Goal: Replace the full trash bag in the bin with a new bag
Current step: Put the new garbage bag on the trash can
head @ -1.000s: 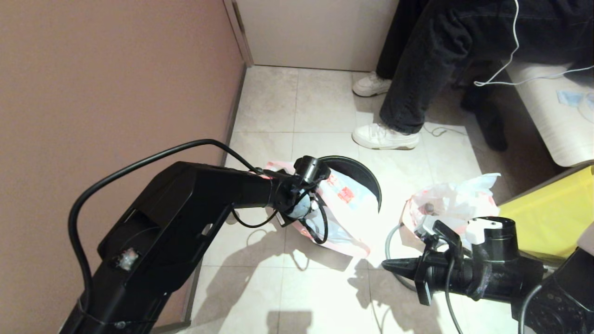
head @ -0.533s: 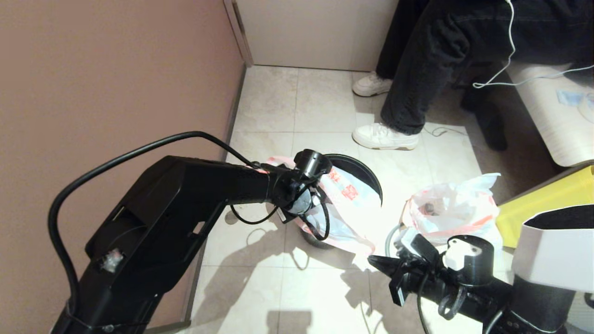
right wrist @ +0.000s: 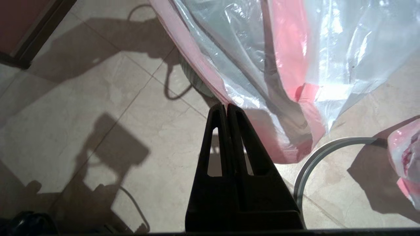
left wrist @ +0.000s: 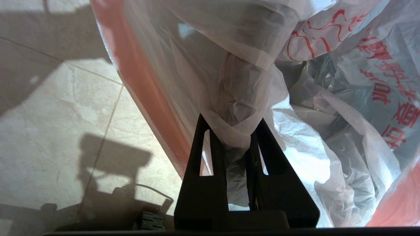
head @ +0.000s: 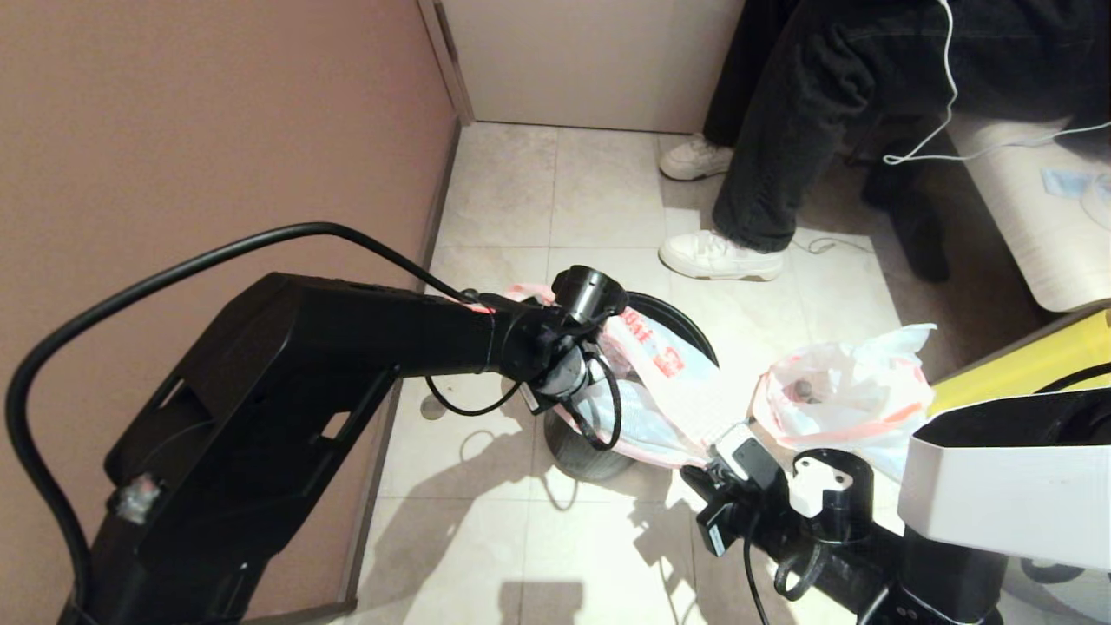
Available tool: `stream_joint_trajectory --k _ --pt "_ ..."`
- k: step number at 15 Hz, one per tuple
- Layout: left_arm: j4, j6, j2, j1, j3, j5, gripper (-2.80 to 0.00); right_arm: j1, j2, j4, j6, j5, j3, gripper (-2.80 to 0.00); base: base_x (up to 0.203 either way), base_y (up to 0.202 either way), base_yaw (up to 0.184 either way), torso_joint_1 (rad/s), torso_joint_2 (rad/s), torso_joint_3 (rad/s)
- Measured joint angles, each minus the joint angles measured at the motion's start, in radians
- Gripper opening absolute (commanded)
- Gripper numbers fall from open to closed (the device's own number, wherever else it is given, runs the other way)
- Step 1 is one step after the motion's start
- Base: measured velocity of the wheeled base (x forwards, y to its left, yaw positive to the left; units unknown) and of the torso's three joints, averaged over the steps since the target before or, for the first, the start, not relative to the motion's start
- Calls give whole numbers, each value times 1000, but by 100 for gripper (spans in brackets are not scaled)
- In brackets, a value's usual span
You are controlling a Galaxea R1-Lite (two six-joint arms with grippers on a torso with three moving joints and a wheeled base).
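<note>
The new bag, smooth white film with a pink rim and red print, is draped across the mouth of the black bin. My left gripper reaches over the bin and is shut on a bunched fold of the new bag. My right gripper is low on the bin's right with its jaws together. Its tips meet the hanging pink edge of the new bag; whether they pinch film cannot be seen. The full trash bag lies lumpy on the floor to the right. The grey hoop rests on the tiles beside it.
A brown wall runs close along the left. A seated person's legs and white sneakers are just beyond the bin. A yellow bag and a pale bench stand at the right. Tiled floor lies in front.
My right arm has moved left and forward, bringing its shut fingers up to the new bag's hanging edge. The left arm has lifted a little, pulling the bag flatter across the bin.
</note>
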Motion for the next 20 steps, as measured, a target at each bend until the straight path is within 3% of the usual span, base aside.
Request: stream_joint_trajectory --k 20 --pt "18 5 -75 -20 40 -9 -280 -92 -19 0 -7 -56 -83 -280 0 0 0 0 0 0"
